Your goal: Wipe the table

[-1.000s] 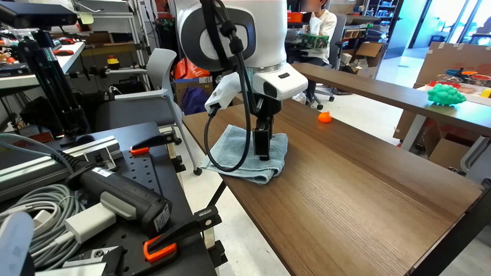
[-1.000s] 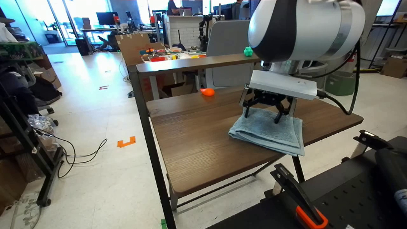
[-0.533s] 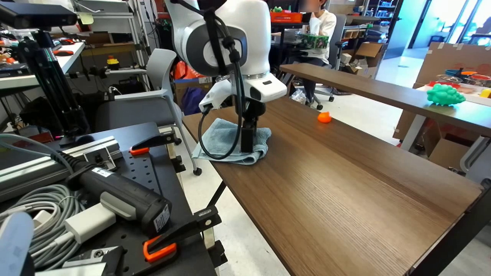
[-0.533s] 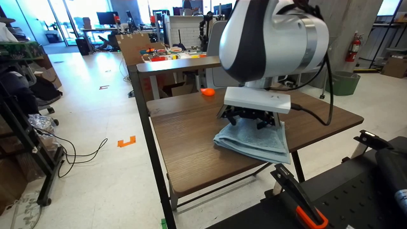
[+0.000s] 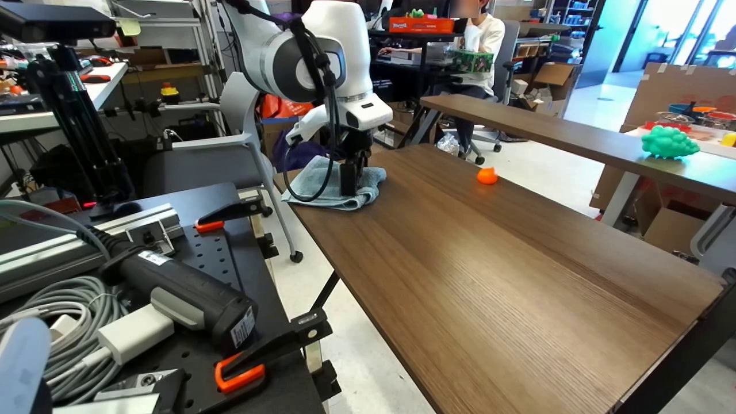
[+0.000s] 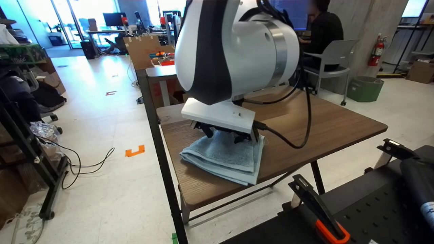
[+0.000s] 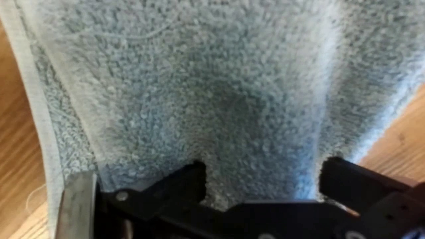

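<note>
Honestly, what bugs me most is how loosely I've got the towel (image 6: 220, 156). In the wrist view the gripper (image 7: 262, 176) has its fingers (image 7: 186, 181) well apart with towel between them, tips pressed down into it by the look of it, so I'm running on push and friction rather than a pinch. The table (image 5: 489, 276) is right underneath, its brown top stretching well past the towel in both exterior views, and I'd guess I'm mid-stroke near one short end. Ease off the downward push and the tips will probably skate across the top layer and leave the towel sitting there. Push too hard and I'd expect it to bunch up, or a fingertip to slip past it and scrape the wood. Also, one towel corner lies right at a long edge, maybe a bit over it, can't quite tell, so drifting that way could drag the whole thing off. The black cable (image 6: 309, 117) hangs in a loop next to the towel and might snag a fold if I twist the gripper. Last worry: there's an orange thing (image 5: 487, 176) near the opposite long edge, well apart from the towel, and a wide sweep over there could knock it off the side.
</note>
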Tool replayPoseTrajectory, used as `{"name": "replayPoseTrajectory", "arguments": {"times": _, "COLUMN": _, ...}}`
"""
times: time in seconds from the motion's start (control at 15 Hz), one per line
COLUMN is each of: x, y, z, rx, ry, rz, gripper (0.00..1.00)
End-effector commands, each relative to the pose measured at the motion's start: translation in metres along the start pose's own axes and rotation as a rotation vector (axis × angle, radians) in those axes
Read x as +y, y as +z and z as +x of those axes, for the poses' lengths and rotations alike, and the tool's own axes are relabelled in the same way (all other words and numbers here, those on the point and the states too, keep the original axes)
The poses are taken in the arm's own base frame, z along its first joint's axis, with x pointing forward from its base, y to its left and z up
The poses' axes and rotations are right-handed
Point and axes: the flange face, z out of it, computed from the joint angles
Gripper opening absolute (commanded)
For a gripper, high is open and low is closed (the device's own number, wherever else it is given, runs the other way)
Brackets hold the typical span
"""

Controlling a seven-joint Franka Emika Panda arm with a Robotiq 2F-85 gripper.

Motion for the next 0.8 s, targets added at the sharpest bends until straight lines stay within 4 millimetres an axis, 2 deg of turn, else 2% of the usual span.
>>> {"name": "replayPoseTrajectory", "arguments": {"times": 0.0, "x": -0.014, "y": 0.027, "z": 0.046, "rx": 0.074, "ry": 0.133, "rz": 0.012, "gripper": 1.0}}
{"name": "replayPoseTrajectory", "arguments": {"times": 0.27, "x": -0.003, "y": 0.029, "z": 0.118, "rx": 0.113, "ry": 0.307, "rz": 0.019, "gripper": 1.0}}
{"name": "replayPoseTrajectory", "arguments": {"times": 0.4, "x": 0.004, "y": 0.029, "z": 0.142, "rx": 0.104, "ry": 0.36, "rz": 0.022, "gripper": 1.0}}
{"name": "replayPoseTrajectory", "arguments": {"times": 0.47, "x": 0.002, "y": 0.012, "z": 0.124, "rx": 0.115, "ry": 0.314, "rz": 0.037, "gripper": 1.0}}
{"name": "replayPoseTrajectory", "arguments": {"times": 0.6, "x": 0.008, "y": 0.011, "z": 0.137, "rx": 0.122, "ry": 0.326, "rz": 0.04, "gripper": 1.0}}
{"name": "replayPoseTrajectory", "arguments": {"times": 0.73, "x": 0.005, "y": 0.011, "z": 0.133, "rx": 0.12, "ry": 0.317, "rz": 0.041, "gripper": 1.0}}
